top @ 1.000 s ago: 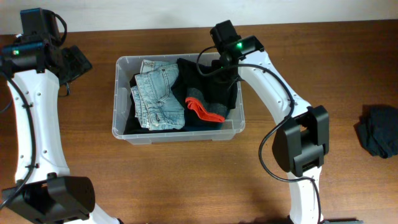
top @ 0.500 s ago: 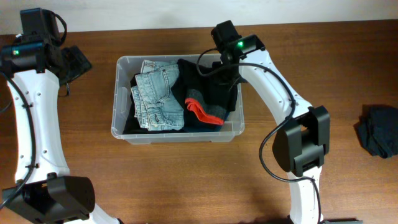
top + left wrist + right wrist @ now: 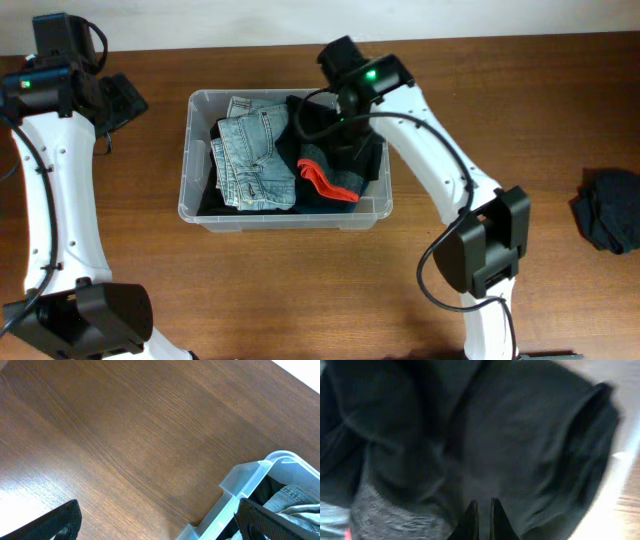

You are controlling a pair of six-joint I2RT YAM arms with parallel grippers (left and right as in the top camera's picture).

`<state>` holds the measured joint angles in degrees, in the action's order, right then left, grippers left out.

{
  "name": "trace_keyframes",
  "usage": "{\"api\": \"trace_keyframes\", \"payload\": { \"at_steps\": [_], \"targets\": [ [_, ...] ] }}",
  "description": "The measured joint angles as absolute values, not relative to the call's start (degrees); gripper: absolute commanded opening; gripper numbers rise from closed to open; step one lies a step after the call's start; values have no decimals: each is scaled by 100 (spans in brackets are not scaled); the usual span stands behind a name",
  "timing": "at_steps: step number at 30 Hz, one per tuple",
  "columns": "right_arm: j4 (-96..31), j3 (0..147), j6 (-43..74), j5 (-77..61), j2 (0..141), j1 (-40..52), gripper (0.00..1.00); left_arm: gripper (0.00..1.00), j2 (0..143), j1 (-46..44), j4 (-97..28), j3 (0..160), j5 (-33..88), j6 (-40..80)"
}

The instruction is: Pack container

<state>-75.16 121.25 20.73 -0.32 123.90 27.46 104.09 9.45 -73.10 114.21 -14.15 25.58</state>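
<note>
The clear plastic container [image 3: 188,160] stands in the middle of the table. Inside it lie folded light-blue jeans [image 3: 255,155], black clothing [image 3: 312,112] and a grey piece with an orange-red edge [image 3: 330,180]. My right gripper [image 3: 482,510] is shut and points down into the black clothing [image 3: 520,435] at the container's right side, with no fold visibly between its fingers. My left gripper [image 3: 160,527] is open above bare table just left of the container's corner [image 3: 250,485], holding nothing; in the overhead view the left gripper [image 3: 122,100] hovers at the far left.
A crumpled dark garment [image 3: 610,210] lies on the wooden table [image 3: 300,290] near its right edge. The right arm [image 3: 440,160] arches over the container's right rim. A pale wall runs along the table's far edge.
The right wrist has swung a little to the left, further over the container's black clothing. The left arm has not moved and stays open.
</note>
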Motion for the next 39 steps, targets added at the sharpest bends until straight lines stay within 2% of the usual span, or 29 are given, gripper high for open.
{"api": "trace_keyframes", "payload": {
  "at_steps": [11, 18, 27, 32, 39],
  "targets": [
    [-6567, 10836, 2576, 298, 12366, 2812, 4, 99, 10409, 945, -7310, 11421, -1415, 2561],
    [-6346, 10573, 2408, 235, 12256, 2783, 4, 99, 10409, 945, -7310, 11421, -1415, 2558],
    [-6831, 11614, 2189, 134, 12261, 2716, 4, 99, 10409, 945, -7310, 11421, -1415, 2558],
    [-6368, 12274, 2182, -154, 12261, 2676, 8, 99, 10409, 945, -7310, 11421, -1415, 2558],
    [-5961, 12300, 2182, -449, 12427, 2676, 8, 99, 10409, 945, -7310, 11421, -1415, 2558]
  ]
}}
